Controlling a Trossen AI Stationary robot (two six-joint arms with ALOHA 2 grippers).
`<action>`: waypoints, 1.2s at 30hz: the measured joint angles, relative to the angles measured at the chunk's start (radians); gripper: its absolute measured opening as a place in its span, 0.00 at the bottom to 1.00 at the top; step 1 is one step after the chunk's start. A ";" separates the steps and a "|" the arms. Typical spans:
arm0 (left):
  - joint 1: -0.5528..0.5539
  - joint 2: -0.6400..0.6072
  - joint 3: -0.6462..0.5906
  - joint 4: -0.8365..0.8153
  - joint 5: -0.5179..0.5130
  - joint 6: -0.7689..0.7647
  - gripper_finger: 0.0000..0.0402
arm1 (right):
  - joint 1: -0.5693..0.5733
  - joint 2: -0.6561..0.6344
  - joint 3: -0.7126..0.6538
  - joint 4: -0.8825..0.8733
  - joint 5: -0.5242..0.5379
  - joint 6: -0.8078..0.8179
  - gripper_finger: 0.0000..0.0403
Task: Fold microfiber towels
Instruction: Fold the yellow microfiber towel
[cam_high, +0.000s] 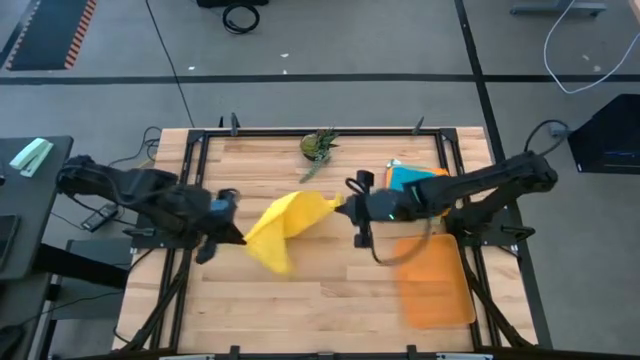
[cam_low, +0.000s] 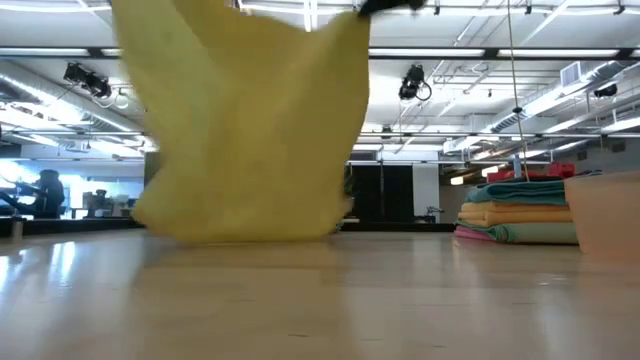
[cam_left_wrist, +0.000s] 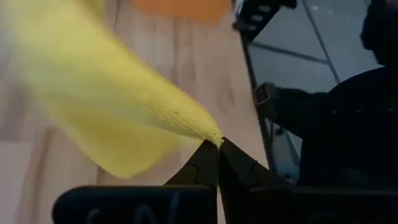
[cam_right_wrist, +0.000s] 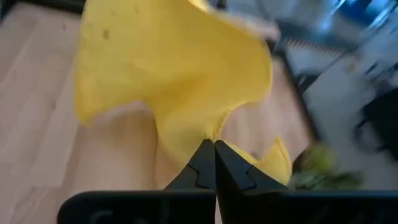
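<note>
A soft, nubby yellow towel (cam_high: 284, 226) hangs stretched between both grippers above the pale wood-plank table (cam_high: 330, 290), its lower edge sagging in loose folds towards the boards. The left gripper (cam_left_wrist: 219, 144) is clamped tight on one pointed corner; the right gripper (cam_right_wrist: 213, 144) pinches the opposite corner, cloth billowing beyond its closed tips. Past the towel, on its right-arm side, lie a translucent orange bin (cam_high: 434, 281) and a neat stack of folded towels (cam_low: 520, 212), with a spiky green plant (cam_high: 319, 146) farther back
</note>
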 joint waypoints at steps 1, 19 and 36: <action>-0.014 -0.015 0.011 -0.005 -0.018 0.008 0.02 | 0.030 0.005 0.035 -0.019 0.046 -0.019 0.00; 0.073 -0.043 0.029 -0.220 -0.583 0.059 0.02 | -0.219 0.067 0.139 -0.165 0.265 -0.068 0.00; -0.296 0.130 -0.555 0.705 -0.368 -0.275 0.03 | 0.296 0.278 -0.275 0.240 0.113 0.574 0.00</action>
